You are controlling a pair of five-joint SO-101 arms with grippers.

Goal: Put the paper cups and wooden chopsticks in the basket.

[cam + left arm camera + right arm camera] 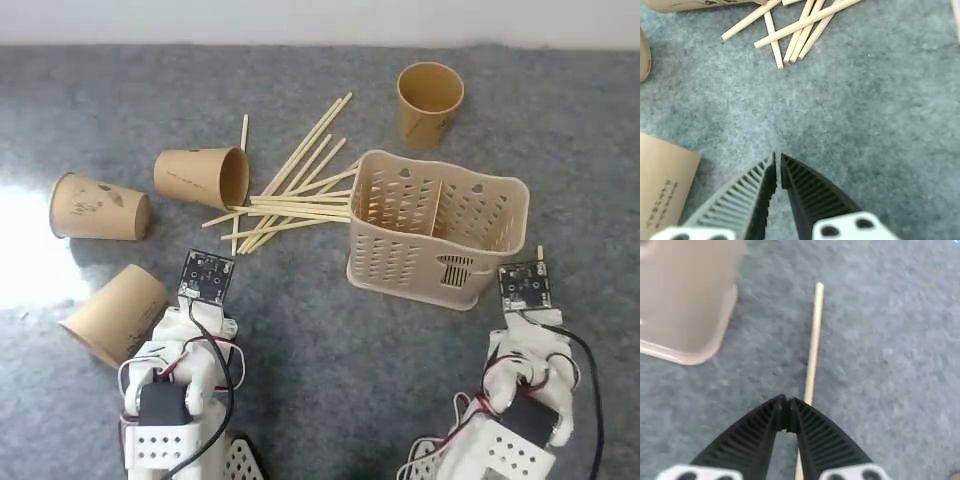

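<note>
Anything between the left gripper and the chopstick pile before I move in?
No. In the left wrist view, the stretch between the left gripper and the nearest ends of the chopstick pile is bare grey carpet.

The grey carpeted table (320, 385) bears a basket (400, 262), four paper cups (200, 176) and scattered chopsticks (295, 205).

Left arm (160, 440) & right arm (520, 455): white shells, blk servos, blk ribbed fingers (810, 195).

No readable text; dark print on paper cups (100, 207) (illegible, too small).
</note>
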